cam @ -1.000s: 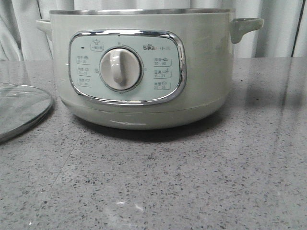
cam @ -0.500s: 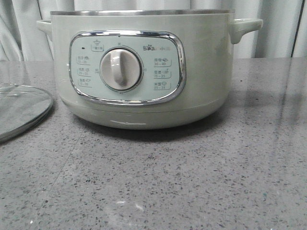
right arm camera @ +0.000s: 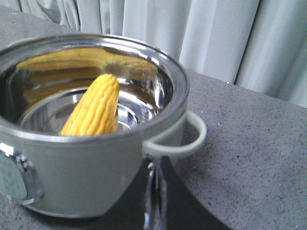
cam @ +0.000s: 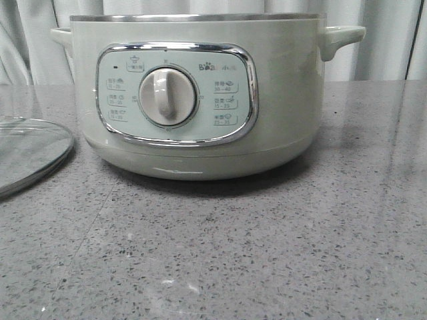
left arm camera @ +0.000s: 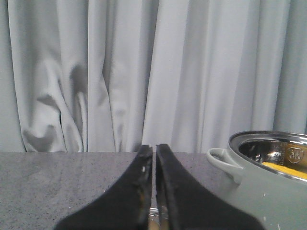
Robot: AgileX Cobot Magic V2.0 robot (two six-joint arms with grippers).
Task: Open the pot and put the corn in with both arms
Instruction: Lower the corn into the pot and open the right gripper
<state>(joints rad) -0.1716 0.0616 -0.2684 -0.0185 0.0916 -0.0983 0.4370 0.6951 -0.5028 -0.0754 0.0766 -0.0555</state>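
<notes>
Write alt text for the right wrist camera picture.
A yellow corn cob lies inside the open pale-green pot, leaning against its shiny steel wall. The right gripper sits below the pot's side handle, jaws together, on a grey speckled table before white curtains.

Pale-green pot (cam: 280,100) with a cream dial (cam: 168,97) and chrome trim. Corn (right arm camera: 93,108) is bright yellow. Grey speckled table (cam: 267,253), pleated light-grey curtain (left arm camera: 144,72).

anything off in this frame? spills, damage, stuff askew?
Nothing stands out. The pale-green electric pot stands upright and open, the yellow corn cob lies inside it, and the flat round glass lid rests on the grey speckled table to its left. No spill or damage shows.
</notes>
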